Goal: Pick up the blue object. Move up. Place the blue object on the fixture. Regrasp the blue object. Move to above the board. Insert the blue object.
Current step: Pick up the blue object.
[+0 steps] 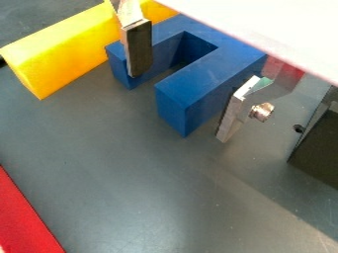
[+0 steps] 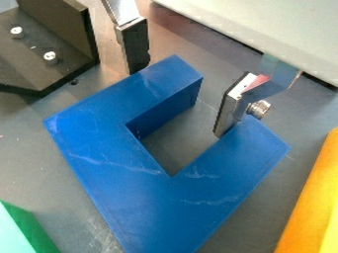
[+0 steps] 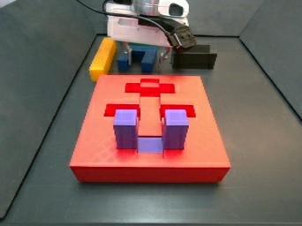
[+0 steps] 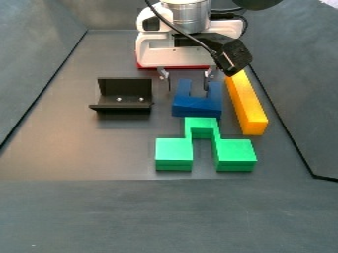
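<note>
The hand hangs low over the blue object, with its two fingers spread wide and straddling one prong of the U. In both wrist views one silver finger stands outside the prong and the other on its far flank, with a wide gap left to the plastic, so nothing is gripped yet. This looks like the pick-up step just before the close: the fingers are set across the prong's flat parallel faces, which should give the pads a square, non-slipping hold.

The blue object lies flat on the dark floor (its open mouth faces sideways, not up), just beside the long yellow bar and close to the green block. Lying flat like this, it can only be taken by one arm of the U, which is probably why the task calls for a regrasp later.

The fixture stands near the blue object on the side away from the yellow bar, open and unoccupied, a handy halfway rest for changing the grip.

In a side view the board sits well apart from the hand, already carrying a purple U-shaped block upright in its slots; further recessed slots show behind it, presumably where the blue object belongs.
</note>
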Robot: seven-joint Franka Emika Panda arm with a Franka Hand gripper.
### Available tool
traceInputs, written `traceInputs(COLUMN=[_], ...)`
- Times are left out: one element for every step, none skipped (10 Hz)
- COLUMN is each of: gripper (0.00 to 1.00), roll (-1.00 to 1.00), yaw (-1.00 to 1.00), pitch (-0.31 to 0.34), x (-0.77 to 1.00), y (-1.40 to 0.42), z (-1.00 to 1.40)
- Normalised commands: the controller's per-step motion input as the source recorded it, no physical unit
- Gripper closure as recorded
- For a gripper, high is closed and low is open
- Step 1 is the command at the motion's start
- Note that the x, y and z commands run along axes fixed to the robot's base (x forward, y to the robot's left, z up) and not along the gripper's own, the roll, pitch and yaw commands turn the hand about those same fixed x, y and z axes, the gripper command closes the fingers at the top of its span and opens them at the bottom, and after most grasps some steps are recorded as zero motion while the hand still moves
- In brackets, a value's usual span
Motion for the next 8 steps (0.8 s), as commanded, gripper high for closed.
traceInputs(gripper=[0.0,0.0,0.0,0.0,0.0,0.0,1.0,1.0], roll=[0.02,0.02,0.0,0.0,0.01,0.0,0.0,0.0], yaw=[-0.35,-0.35,-0.09,-0.01,0.0,0.0,0.0,0.0], pitch=[0.0,0.0,0.0,0.0,0.0,0.0,0.0,0.0], x=[0.13,0.08,0.0,0.0,0.0,0.0,0.0,0.0], y=[-0.05,-0.03,0.0,0.0,0.0,0.0,0.0,0.0], z=[0.0,0.0,0.0,0.0,0.0,0.0,0.0,0.0])
